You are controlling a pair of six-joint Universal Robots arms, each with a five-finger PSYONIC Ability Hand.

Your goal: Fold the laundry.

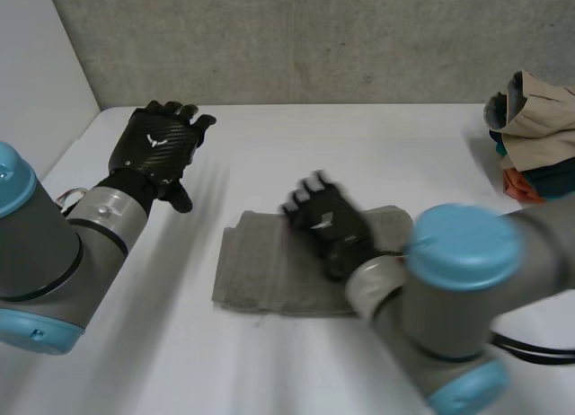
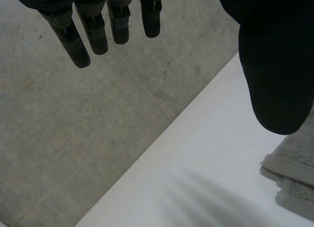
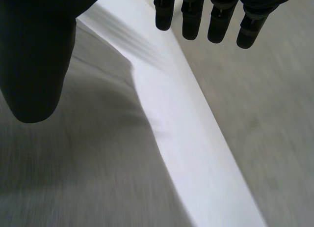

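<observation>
left hand [image 1: 160, 145]: is hovering over the table [image 1: 377, 145] near its far left corner, fingers [image 2: 93, 33] straight and spread, gripping nothing.
towel [image 1: 260, 267]: grey, folded into a flat rectangle, is lying at the table's middle, apart from the left hand.
right hand [image 1: 325, 219]: is reaching over the towel's right half, fingers [image 3: 218, 20] straight, holding nothing; whether it is touching the cloth cannot be told.
clothes pile [image 1: 532, 136]: is sitting at the far right edge, well apart from the towel.
</observation>
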